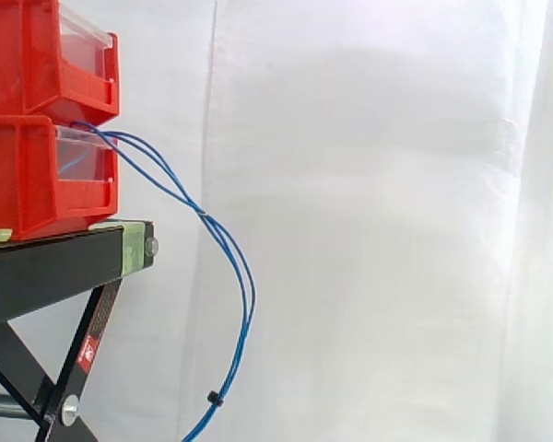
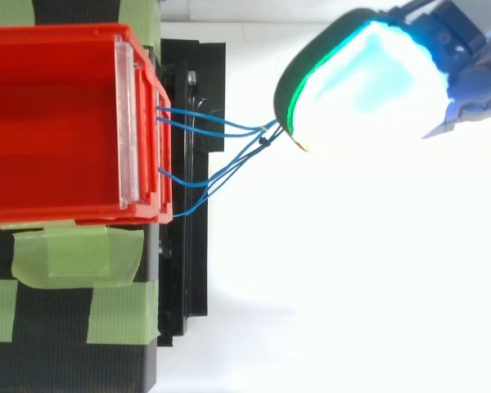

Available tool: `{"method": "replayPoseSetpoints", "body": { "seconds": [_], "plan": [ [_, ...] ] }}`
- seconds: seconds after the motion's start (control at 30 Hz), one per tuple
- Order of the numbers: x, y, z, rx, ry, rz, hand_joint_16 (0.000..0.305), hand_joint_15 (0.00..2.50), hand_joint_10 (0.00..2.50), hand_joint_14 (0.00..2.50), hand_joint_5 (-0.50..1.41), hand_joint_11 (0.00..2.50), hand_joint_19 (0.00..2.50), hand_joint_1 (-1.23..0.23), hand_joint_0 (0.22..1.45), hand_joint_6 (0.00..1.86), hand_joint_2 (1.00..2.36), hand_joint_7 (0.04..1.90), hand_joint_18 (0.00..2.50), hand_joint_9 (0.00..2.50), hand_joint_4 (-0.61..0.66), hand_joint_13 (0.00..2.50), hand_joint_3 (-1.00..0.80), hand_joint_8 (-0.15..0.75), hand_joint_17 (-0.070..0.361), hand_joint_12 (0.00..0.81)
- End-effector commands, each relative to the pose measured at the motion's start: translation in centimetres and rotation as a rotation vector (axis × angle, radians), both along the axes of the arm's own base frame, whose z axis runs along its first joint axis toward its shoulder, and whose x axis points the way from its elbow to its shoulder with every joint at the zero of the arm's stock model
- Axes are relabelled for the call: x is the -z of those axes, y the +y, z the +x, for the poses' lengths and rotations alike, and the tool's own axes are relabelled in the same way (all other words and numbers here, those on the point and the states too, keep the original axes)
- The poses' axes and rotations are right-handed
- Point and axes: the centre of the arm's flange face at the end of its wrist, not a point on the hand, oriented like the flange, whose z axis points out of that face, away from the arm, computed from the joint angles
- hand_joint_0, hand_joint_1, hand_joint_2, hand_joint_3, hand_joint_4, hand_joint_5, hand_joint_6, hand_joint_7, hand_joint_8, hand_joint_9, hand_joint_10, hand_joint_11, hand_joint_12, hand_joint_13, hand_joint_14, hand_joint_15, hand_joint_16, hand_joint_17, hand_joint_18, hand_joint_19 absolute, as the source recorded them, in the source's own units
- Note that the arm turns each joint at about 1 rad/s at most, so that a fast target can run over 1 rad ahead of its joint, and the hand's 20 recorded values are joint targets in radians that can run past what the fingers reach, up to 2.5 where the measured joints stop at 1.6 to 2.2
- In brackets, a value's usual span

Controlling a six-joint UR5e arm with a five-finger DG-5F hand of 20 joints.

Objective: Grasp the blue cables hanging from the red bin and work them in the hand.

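Hand [image 2: 368, 86] sat at the top view's upper right, showing one big glowing white-cyan pad with a green rim. Couldn't tell whether it was released or clenched, but it wasn't grasping anything.

Thin blue cables [image 2: 221, 131] ran out from under the front lip of the upper red plastic bin [image 2: 57, 123] and converged right at the edge of the pad nearest the bins. Couldn't tell from above whether they touched it.

Side view: the cables [image 1: 230, 253] left the lower red plastic bin [image 1: 28, 180] over its clear plastic front panel [image 1: 83, 152]. They hung in a loose arc past the edge of the black metal stand [image 1: 46, 262], in front of the white curtain [image 1: 378, 230]. A small black clip [image 1: 213, 398] sat on them low down.

The bins were stacked, upper on lower, and the lower one stood on the stand. Pale green tape [image 2: 74, 254] covered the stand top beside the bins, well apart from the hand.
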Motion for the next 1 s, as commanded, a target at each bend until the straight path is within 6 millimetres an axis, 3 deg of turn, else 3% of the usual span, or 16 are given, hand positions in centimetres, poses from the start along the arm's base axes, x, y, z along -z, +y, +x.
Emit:
{"method": "replayPoseSetpoints", "body": {
  "seconds": [0.0,0.63,0.97],
  "plan": [
    [0.03,-0.01,0.01,0.001,0.001,0.000,0.060,0.17,0.00,0.00,-0.28,0.04,0.18,-0.56,0.81,0.00,1.00,0.65,0.00,0.27,0.18,0.09,-0.89,0.295,0.135,0.364],
    [0.03,0.00,0.01,0.000,0.001,0.000,0.053,0.16,0.00,0.00,-0.28,0.05,0.14,-0.56,0.82,0.01,1.00,0.65,0.00,0.26,0.18,0.11,-0.89,0.298,0.119,0.355],
    [0.02,-0.01,0.03,0.001,-0.001,0.000,0.038,0.09,0.00,0.00,-0.28,0.03,0.00,-0.57,0.82,0.00,1.00,0.65,0.00,0.25,0.19,0.10,-0.88,0.301,0.086,0.289]
  ]
}}
